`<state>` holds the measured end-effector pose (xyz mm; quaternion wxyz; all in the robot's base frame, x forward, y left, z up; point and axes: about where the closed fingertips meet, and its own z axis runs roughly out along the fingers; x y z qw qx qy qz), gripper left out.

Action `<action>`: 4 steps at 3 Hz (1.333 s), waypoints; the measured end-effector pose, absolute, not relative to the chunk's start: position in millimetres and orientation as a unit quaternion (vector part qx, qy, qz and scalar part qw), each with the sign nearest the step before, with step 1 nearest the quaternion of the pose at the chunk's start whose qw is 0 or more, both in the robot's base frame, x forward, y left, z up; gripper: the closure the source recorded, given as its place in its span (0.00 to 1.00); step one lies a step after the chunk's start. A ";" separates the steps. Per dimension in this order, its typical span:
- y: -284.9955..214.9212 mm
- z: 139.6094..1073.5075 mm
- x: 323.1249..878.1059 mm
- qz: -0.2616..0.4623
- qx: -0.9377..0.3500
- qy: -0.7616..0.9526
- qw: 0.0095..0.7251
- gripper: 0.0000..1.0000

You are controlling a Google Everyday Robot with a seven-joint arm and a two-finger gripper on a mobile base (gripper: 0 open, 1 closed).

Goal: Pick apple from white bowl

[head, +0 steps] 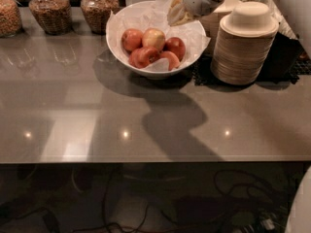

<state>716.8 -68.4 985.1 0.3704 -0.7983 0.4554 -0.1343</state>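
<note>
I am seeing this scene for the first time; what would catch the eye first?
A white bowl of reddish apples sits at the back middle of the counter, the palest apple on top toward the rear. The gripper hangs above the bowl's right rear rim, beside a tall stack of beige bowls on the right.

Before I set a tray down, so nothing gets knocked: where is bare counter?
The whole front of the counter, forward of the jars, white bowl and stacked bowls, is bare. The back row is crowded; the hand hovers over the white bowl's rear rim.
</note>
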 end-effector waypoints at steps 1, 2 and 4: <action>-62.6 992.3 711.1 -0.136 -0.802 0.445 0.375 1.00; -54.6 1006.0 697.2 -0.138 -0.801 0.435 0.388 0.81; -34.4 1018.6 673.9 -0.125 -0.799 0.425 0.406 0.34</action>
